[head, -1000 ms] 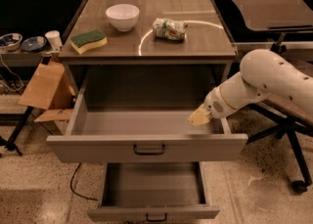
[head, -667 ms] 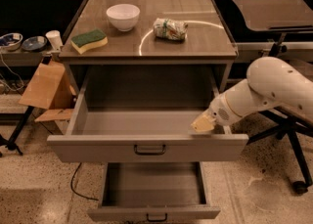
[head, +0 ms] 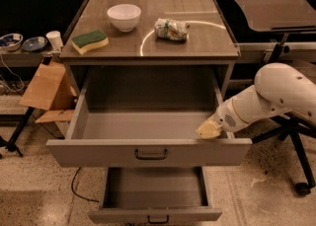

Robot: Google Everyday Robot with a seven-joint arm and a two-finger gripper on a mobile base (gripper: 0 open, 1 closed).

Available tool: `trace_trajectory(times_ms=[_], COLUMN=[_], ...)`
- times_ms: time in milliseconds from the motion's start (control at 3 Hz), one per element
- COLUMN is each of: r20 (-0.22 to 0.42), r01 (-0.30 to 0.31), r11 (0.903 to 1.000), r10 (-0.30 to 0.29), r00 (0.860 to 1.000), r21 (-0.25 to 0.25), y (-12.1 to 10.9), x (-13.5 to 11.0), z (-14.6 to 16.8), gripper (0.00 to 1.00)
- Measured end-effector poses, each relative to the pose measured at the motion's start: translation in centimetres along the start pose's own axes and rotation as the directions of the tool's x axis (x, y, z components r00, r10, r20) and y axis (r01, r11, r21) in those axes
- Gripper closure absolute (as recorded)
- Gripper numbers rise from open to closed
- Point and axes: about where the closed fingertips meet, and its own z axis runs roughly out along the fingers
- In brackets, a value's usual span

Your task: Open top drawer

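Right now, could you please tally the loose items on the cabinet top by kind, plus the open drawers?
White bowl: 1
Green sponge: 1
Crumpled packet: 1
Open drawers: 2 (top drawer, lower drawer)
Total: 5
The tool is at the top drawer's right front corner.

Gripper (head: 209,130) inside top drawer (head: 98,152), right front corner.

Lab: terrazzo floor (head: 34,195), rolling chair (head: 299,161), worktables (head: 276,13); jaws at right corner of top drawer (head: 98,153).
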Motion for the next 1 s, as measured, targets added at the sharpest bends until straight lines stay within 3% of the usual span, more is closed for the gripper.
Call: trace_trajectory(times_ms=[667,1000], r20=[0.004,-0.001], r01=[-0.01,0.0], r11=[0.9999,0.9999], r10=[0.01,0.0], r00=[1.0,1.0], r21=[0.003,0.014], y=[0.4,1.8], x=[1.8,3.7], z=[-0.9,-3.1], gripper=[0.05,0.0])
